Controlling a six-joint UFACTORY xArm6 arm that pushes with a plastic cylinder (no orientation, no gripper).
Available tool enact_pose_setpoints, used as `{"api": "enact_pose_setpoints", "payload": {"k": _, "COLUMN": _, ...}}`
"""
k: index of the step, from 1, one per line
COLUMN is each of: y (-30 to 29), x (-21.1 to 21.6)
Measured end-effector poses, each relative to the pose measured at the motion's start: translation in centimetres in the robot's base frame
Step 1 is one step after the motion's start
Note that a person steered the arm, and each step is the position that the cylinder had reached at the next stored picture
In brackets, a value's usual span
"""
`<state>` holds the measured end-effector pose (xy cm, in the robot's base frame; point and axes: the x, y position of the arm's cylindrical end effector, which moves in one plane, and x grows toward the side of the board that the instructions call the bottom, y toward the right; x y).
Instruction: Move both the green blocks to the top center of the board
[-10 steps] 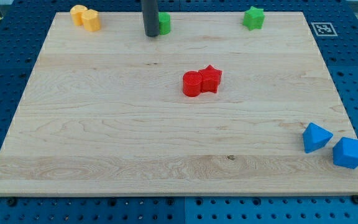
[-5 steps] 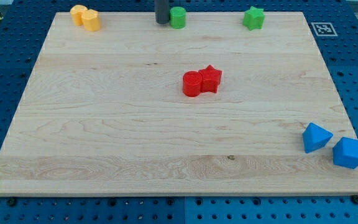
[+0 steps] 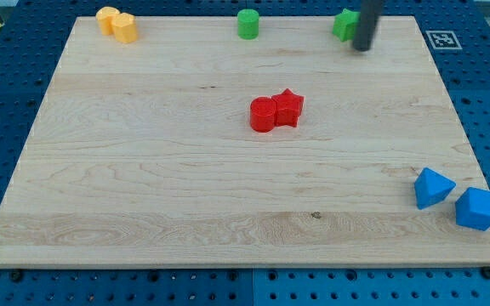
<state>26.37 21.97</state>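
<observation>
A green cylinder block stands at the top centre of the wooden board. A green star block sits at the top right, partly hidden by my rod. My tip rests on the board just to the right of the green star and slightly below it, close against it.
Two yellow blocks sit together at the top left. A red cylinder and a red star touch near the middle. Two blue blocks lie at the bottom right. A marker tag is at the top right corner.
My rod left the green cylinder's left side and swung right to the green star's right side. The cylinder had been pushed a little right and now stands alone.
</observation>
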Motion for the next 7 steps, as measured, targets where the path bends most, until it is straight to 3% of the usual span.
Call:
{"api": "enact_pose_setpoints", "payload": {"k": 1, "y": 1.8, "x": -2.4}}
{"api": "enact_pose_setpoints", "payload": {"k": 2, "y": -1.8, "x": -4.3}}
{"api": "enact_pose_setpoints", "payload": {"k": 7, "y": -13.4, "x": -4.8}}
